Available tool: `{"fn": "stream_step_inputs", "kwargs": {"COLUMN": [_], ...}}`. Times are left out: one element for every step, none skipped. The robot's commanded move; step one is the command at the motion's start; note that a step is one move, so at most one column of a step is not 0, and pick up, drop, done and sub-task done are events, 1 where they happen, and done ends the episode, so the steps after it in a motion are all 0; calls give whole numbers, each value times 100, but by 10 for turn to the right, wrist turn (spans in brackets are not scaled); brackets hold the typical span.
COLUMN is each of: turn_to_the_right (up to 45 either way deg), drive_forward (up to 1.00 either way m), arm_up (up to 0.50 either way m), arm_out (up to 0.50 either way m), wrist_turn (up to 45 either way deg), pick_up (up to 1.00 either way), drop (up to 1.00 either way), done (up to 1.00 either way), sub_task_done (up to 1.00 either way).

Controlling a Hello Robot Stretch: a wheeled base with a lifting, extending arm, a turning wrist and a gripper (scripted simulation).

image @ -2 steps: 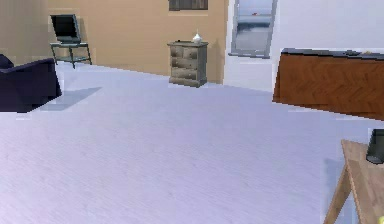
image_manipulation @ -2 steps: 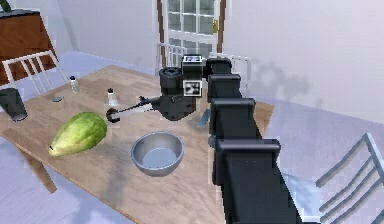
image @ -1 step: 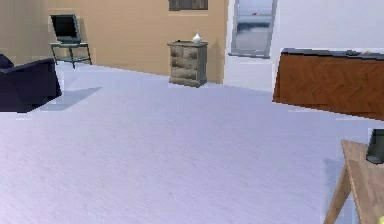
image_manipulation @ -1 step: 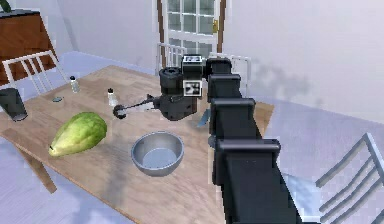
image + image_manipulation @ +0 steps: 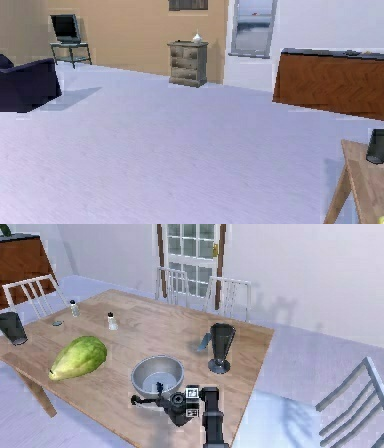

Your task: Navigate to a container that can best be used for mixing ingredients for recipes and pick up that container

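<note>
A round grey metal bowl stands on the wooden table near its front edge in the arm side view. The arm's dark bar rises from the bottom edge just right of the bowl. My gripper reaches left from its dark body, right at the bowl's near rim. I cannot tell whether it holds anything, because the bowl lies on the table right behind the fingers.
On the table also lie a green melon-like fruit, two small shakers, a dark cup and a tall dark vessel. White chairs ring the table. The forward view shows open floor, a dark armchair, a small dresser and a wooden cabinet.
</note>
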Motion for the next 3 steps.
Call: {"fn": "stream_step_inputs", "kwargs": {"turn_to_the_right": [0, 0, 0], "drive_forward": [0, 0, 0], "arm_up": [0, 10, 0], "arm_out": [0, 0, 0], "wrist_turn": [0, 0, 0], "pick_up": [100, 0, 0], "drop": [0, 0, 0], "done": [0, 0, 100], "sub_task_done": [0, 0, 0]}}
